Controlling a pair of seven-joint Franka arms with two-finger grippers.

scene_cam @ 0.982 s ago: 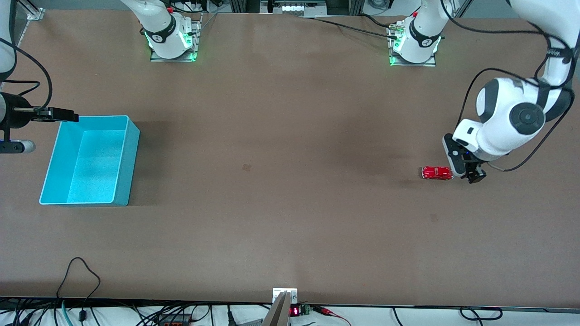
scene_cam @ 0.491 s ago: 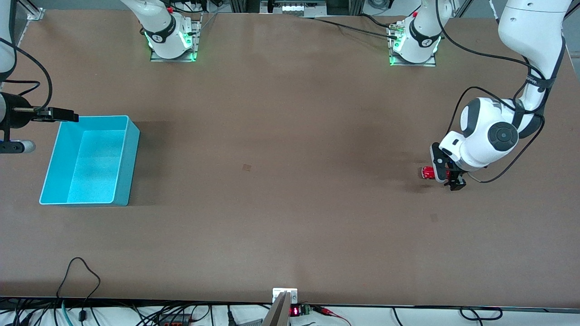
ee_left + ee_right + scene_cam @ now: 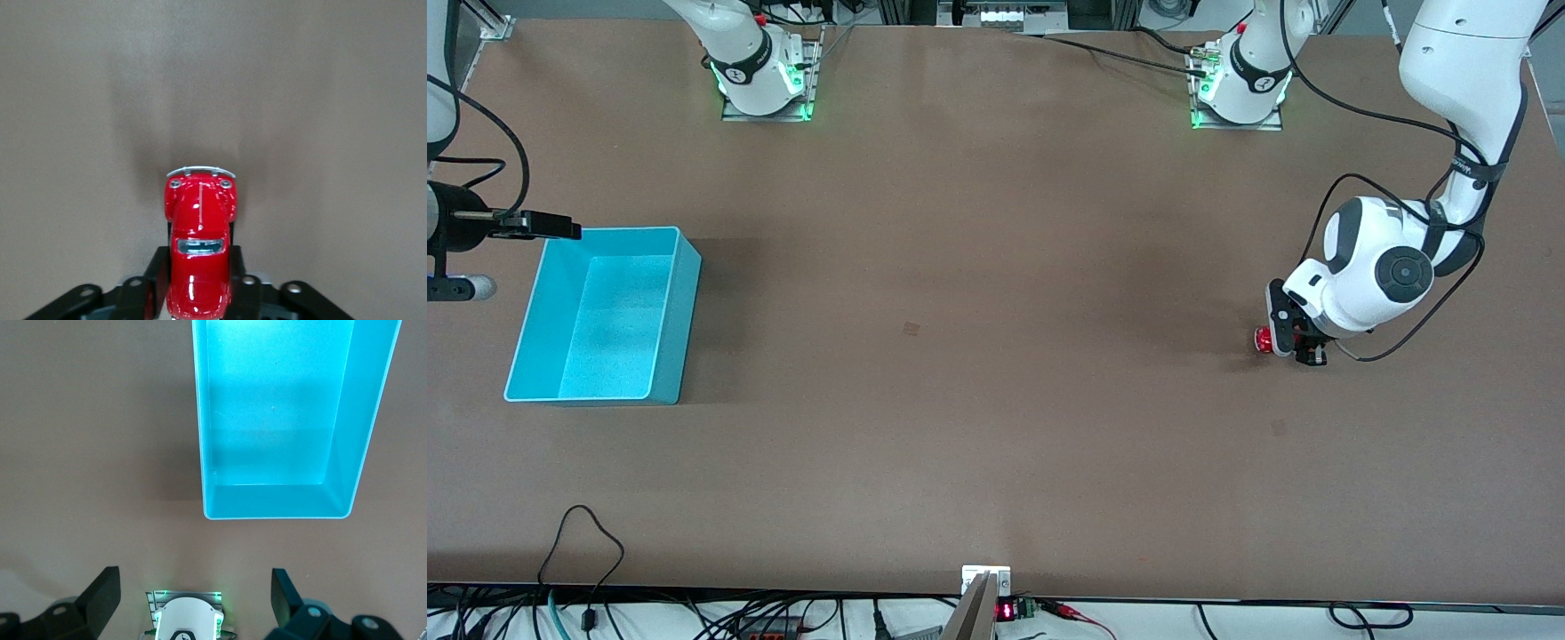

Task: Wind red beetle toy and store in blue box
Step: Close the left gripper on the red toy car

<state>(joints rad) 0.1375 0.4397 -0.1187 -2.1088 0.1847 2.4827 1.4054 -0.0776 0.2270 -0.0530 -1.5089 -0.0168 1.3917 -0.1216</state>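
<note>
The left gripper [image 3: 1300, 345] sits low at the table near the left arm's end, its two fingers [image 3: 157, 280] set on either flank of the red beetle toy [image 3: 199, 253], one at each side of the rear half of the body. In the left wrist view they look pressed against the paint (whether they truly pinch yet or only bracket the car I cannot tell). The toy rests on the table, its long axis running straight out from between the fingers, bumper end pointing away from the gripper and toward the right arm's end of the table. The blue box [image 3: 685, 293] lies well apart at that end, empty, beside the waiting right gripper [image 3: 534, 224], whose fingers [image 3: 100, 593] are spread wide above it, so the left arm is much the nearer to the toy.
</note>
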